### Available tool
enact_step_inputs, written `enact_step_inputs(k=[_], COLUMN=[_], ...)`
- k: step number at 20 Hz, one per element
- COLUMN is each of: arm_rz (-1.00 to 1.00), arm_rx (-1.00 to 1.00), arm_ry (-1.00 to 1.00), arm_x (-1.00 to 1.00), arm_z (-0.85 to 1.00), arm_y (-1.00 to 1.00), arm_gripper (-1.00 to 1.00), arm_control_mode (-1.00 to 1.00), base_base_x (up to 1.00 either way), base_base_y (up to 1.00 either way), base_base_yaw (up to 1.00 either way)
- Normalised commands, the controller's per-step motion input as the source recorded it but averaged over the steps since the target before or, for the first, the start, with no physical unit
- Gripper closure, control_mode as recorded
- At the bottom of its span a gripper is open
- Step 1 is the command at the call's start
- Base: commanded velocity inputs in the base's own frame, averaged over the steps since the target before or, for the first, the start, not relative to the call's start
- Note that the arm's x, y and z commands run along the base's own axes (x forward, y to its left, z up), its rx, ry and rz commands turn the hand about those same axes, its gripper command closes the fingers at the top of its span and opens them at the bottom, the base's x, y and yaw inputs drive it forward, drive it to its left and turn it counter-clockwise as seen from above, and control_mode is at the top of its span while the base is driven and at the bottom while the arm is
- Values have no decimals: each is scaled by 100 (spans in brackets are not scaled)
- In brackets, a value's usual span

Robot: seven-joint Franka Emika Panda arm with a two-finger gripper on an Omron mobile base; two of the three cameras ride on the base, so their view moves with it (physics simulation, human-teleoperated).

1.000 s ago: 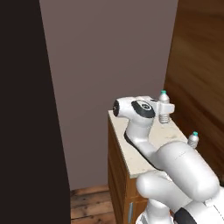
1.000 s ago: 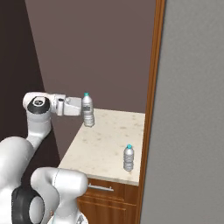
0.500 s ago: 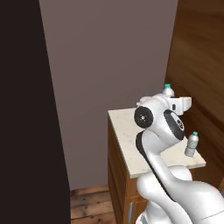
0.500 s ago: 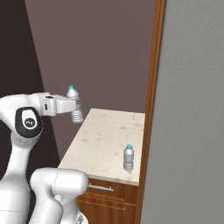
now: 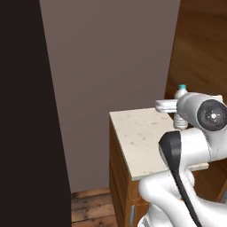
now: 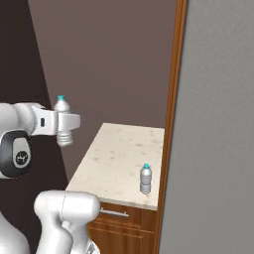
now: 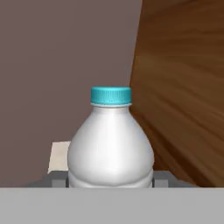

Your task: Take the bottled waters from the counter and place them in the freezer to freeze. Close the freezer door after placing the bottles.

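Gripper clamped on upright bottle, lifted clear of counter for carrying to freezer. Second bottle standing on counter well below and beside hand, awaiting its turn.

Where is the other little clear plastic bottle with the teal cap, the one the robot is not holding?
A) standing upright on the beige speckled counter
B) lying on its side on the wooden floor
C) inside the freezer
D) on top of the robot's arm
A: the second clear plastic bottle stands upright on the beige speckled counter, near its front right edge, while the gripper holds the first bottle in the air.
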Motion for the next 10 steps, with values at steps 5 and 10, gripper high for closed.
enact_step_inputs(k=[5,10], arm_rz=[36,26], arm_rx=[19,6], arm_ry=[-4,-18], arm_x=[-82,-91], arm_z=[18,-15], arm_y=[0,-11], arm_gripper=[100,100], arm_control_mode=[-100,-100], base_base_x=[0,0], base_base_y=[0,0], base_base_yaw=[0,0])
